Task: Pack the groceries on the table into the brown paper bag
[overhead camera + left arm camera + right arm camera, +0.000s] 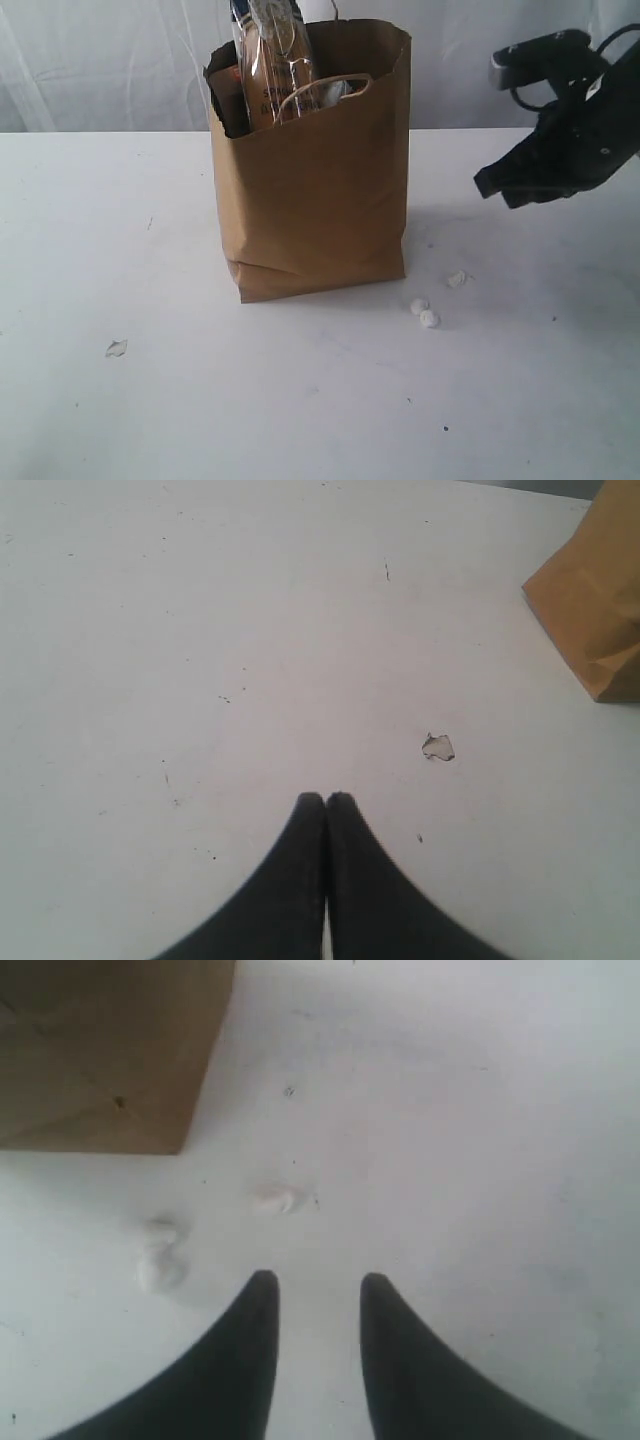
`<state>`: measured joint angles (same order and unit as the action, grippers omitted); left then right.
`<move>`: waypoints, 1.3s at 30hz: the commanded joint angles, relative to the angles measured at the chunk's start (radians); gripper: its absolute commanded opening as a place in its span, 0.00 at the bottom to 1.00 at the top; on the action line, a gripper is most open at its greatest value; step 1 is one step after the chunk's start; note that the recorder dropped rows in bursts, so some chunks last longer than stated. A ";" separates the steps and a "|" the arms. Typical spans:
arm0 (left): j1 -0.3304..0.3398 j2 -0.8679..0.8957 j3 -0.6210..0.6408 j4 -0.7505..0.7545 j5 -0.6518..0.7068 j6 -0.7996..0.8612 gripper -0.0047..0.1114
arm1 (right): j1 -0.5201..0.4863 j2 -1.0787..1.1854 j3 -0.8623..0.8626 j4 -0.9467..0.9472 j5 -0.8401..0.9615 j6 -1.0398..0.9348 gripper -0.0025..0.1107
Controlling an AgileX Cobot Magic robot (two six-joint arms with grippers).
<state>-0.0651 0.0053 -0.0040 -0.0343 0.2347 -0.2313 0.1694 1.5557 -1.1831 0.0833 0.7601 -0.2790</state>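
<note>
Nearest, a torn scrap [116, 348] is seen on the worktop [300, 410]. Farther, at centre, the brown paper bag [320, 200] is stood upright, spaghetti packet [275, 60] protruding. Left tool [326, 800] is closed, empty; right tool [318, 1285] is parted, empty.

Soft, bright, even light nearly washes out the white table [120, 400]. The paper bag [320, 190] casts a faint shadow to its right. The right wrist view is blurred, its scraps [160, 1260] smeared.
</note>
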 commanded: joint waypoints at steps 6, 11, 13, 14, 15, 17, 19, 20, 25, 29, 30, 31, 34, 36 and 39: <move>-0.006 -0.005 0.004 -0.003 0.000 0.000 0.04 | 0.001 0.203 0.004 0.050 -0.070 0.000 0.38; -0.006 -0.005 0.004 -0.003 0.000 0.000 0.04 | 0.003 0.255 0.004 0.150 -0.120 -0.011 0.38; -0.006 -0.005 0.004 -0.003 0.000 0.000 0.04 | 0.013 0.280 0.004 0.163 -0.137 -0.031 0.38; -0.006 -0.005 0.004 -0.003 0.000 0.000 0.04 | 0.022 0.296 0.004 0.161 -0.153 -0.038 0.38; -0.006 -0.005 0.004 -0.003 0.000 0.000 0.04 | 0.027 0.315 0.004 0.161 -0.177 -0.038 0.38; -0.006 -0.005 0.004 -0.003 0.000 0.000 0.04 | 0.029 0.346 0.004 0.159 -0.210 -0.038 0.38; -0.006 -0.005 0.004 -0.003 0.000 0.000 0.04 | 0.029 0.368 0.004 0.159 -0.231 -0.034 0.38; -0.006 -0.005 0.004 -0.003 0.000 0.000 0.04 | 0.029 0.374 0.004 0.159 -0.239 -0.034 0.38; -0.006 -0.005 0.004 -0.003 0.000 0.000 0.04 | 0.029 0.384 0.004 0.167 -0.278 -0.032 0.38; -0.006 -0.005 0.004 -0.003 0.000 0.000 0.04 | 0.029 0.391 0.004 0.172 -0.298 -0.032 0.38; -0.006 -0.005 0.004 -0.003 0.000 0.000 0.04 | 0.029 0.393 0.004 0.175 -0.302 -0.032 0.38; -0.006 -0.005 0.004 -0.003 0.000 0.000 0.04 | 0.029 0.394 0.004 0.175 -0.307 -0.032 0.38; -0.006 -0.005 0.004 -0.003 0.000 0.000 0.04 | 0.029 0.409 0.004 0.175 -0.317 -0.032 0.38; -0.006 -0.005 0.004 -0.003 0.000 0.000 0.04 | 0.029 0.420 0.004 0.175 -0.312 -0.032 0.38; -0.006 -0.005 0.004 -0.003 0.000 0.000 0.04 | 0.029 0.424 0.004 0.181 -0.292 -0.032 0.38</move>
<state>-0.0651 0.0053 -0.0040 -0.0343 0.2347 -0.2313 0.1983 1.9791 -1.1826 0.2601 0.4563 -0.3060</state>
